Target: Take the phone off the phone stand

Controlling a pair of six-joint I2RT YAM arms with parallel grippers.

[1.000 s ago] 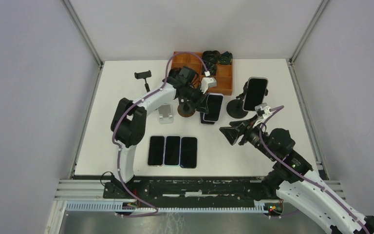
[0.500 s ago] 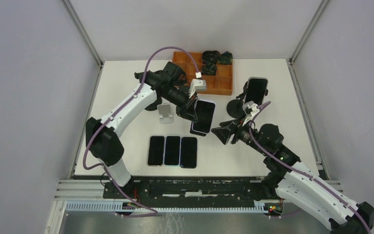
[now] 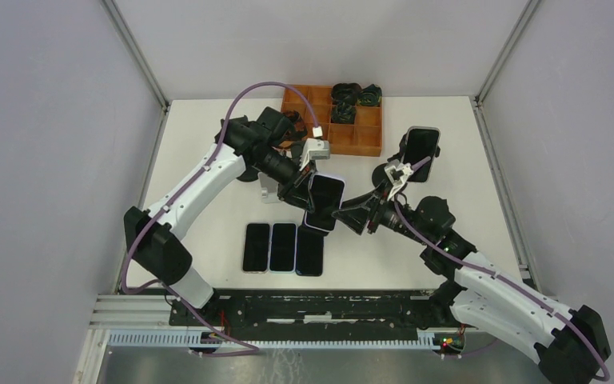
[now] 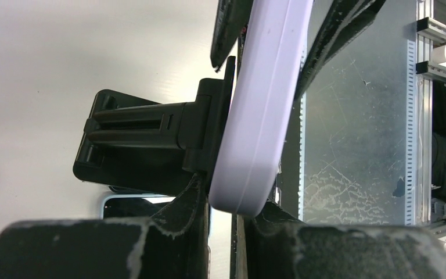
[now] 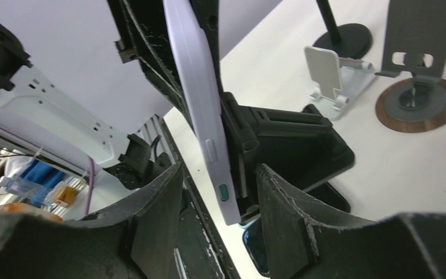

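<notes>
A phone in a lavender case (image 3: 324,201) is held above the table, with a black clamp-type phone stand (image 4: 145,145) still attached to its back. My left gripper (image 3: 302,187) is shut on the phone's end; in the left wrist view its fingers (image 4: 191,203) press either side of the lavender edge (image 4: 261,116). My right gripper (image 3: 348,218) is open. In the right wrist view its two fingers straddle the phone's lower end (image 5: 206,133) and the black stand (image 5: 284,145) without touching them.
Three dark phones (image 3: 284,248) lie side by side near the front. Another phone (image 3: 420,152) sits on a black stand at the right. An orange compartment tray (image 3: 364,138) is at the back. A white stand (image 5: 331,75) and a wooden-based stand (image 5: 418,99) sit mid-table.
My left arm lifted the phone with its black stand and carried it forward and left. My right gripper moved left to meet it and now has its open fingers around the phone's end.
</notes>
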